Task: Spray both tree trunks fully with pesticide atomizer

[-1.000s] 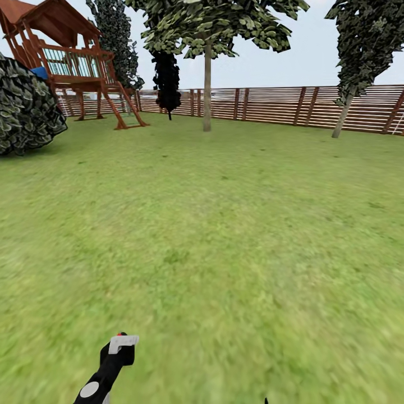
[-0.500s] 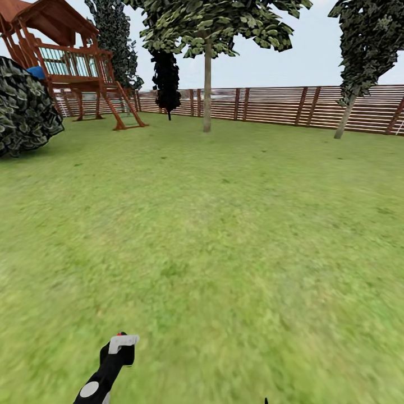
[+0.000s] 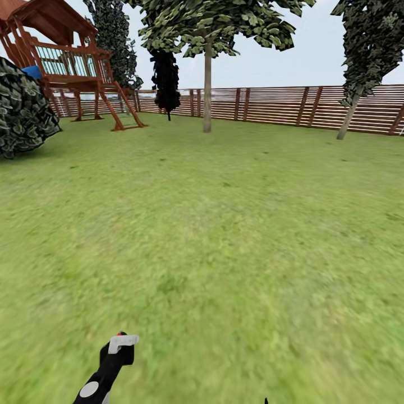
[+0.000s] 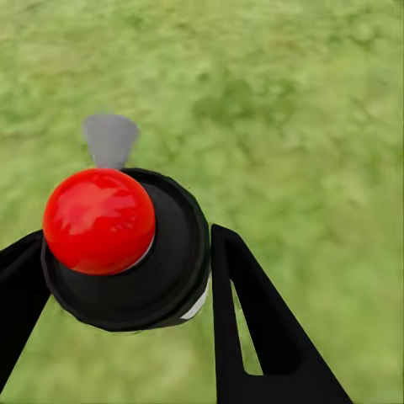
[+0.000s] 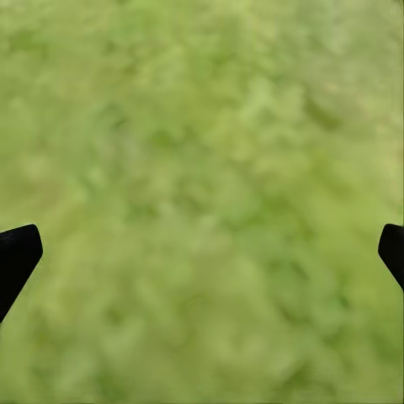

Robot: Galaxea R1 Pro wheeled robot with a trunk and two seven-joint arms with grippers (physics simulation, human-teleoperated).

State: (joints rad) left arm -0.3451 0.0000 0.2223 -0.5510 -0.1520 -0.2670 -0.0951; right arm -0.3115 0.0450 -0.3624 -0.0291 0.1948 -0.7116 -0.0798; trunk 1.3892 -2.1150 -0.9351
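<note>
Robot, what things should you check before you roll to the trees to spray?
1. Atomizer held between the left end effector fingers: ok.
2. Red cap facing the wrist camera, grey nozzle pointing out sideways: ok.
3. Right end effector open with nothing in it: ok.
4. Pale trunk far ahead by the fence: not ok for spraying yet.
5. Second pale trunk far at the right: not ok yet.
6. White specks on either trunk: cannot tell, too far.
</note>
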